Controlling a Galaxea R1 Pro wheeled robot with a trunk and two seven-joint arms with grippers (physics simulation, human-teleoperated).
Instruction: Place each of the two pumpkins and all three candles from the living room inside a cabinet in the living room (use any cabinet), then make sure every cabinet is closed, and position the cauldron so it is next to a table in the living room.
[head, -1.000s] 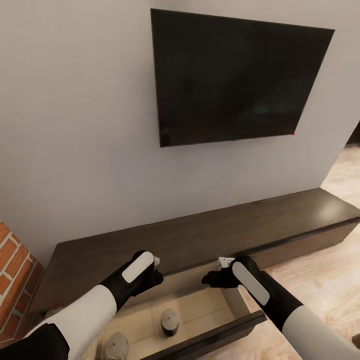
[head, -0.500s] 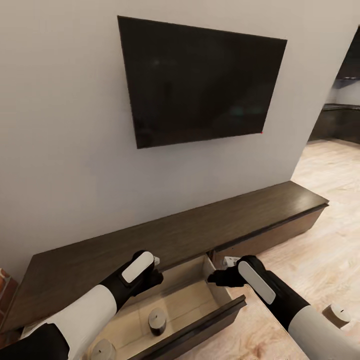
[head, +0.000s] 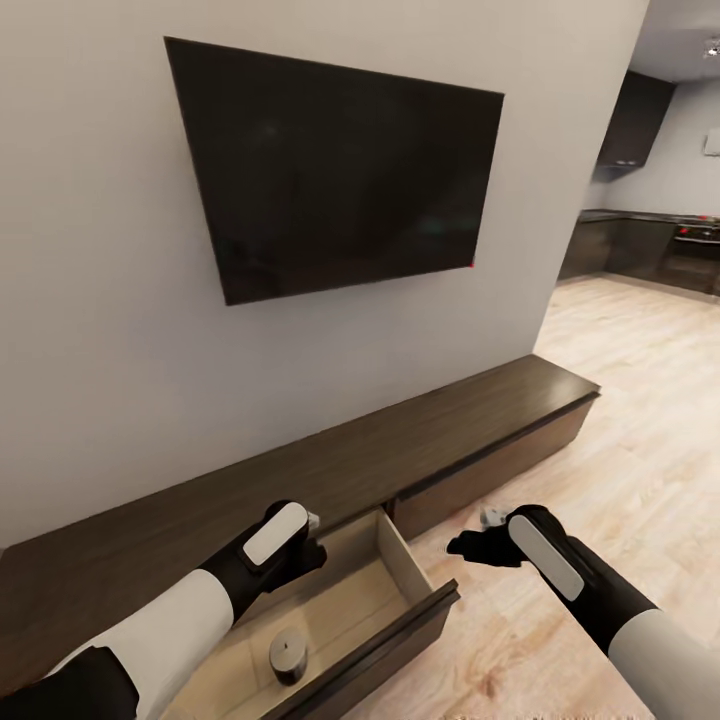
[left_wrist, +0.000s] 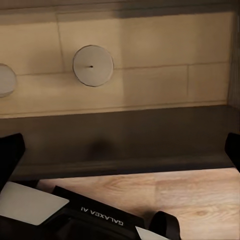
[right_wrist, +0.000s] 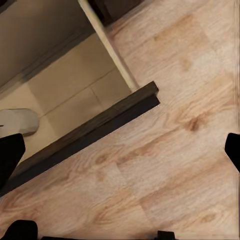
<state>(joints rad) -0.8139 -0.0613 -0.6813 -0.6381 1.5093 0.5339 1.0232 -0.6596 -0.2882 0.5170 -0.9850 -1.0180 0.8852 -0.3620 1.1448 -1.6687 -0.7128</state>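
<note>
Black TV (head: 335, 170) mounted on pale grey wall (head: 90, 330). Light wood plank floor (head: 640, 400) (running on toward a dim grey kitchen (head: 650, 240), far right).

Dark wood-grain cabinet (head: 420, 440), pale plank floor (head: 640, 400), glossy TV (head: 340, 165)

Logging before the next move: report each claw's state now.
Left claw: open, empty, over the open drawer.
Right claw: open, empty, over the floor.
</note>
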